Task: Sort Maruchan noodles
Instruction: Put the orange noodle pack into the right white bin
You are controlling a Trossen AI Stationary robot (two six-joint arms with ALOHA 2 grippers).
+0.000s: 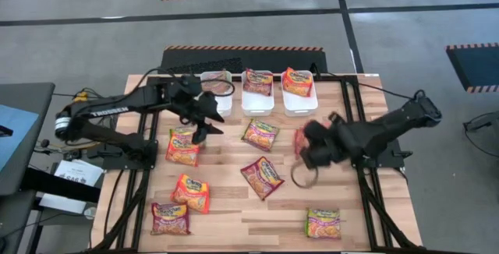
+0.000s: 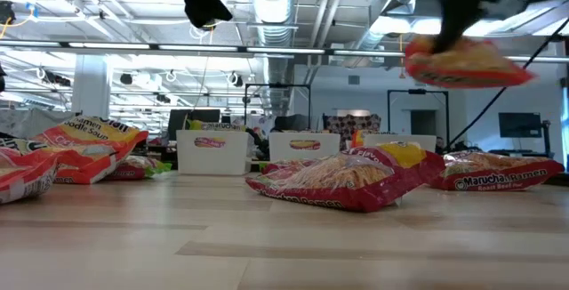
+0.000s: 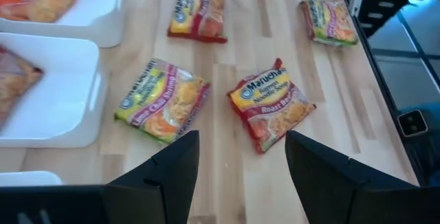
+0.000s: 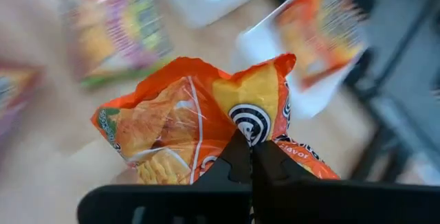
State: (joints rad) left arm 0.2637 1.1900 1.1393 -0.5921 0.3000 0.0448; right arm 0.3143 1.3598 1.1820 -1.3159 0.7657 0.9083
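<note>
Low view: noodle packets (image 2: pixel 342 179) lie on wooden table (image 2: pixel 284 245).

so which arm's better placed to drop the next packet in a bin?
Right. Its claw is shut on an orange packet, lifted clear of the table and near the right-hand bin. The left claw is open and empty, above loose packets.
</note>
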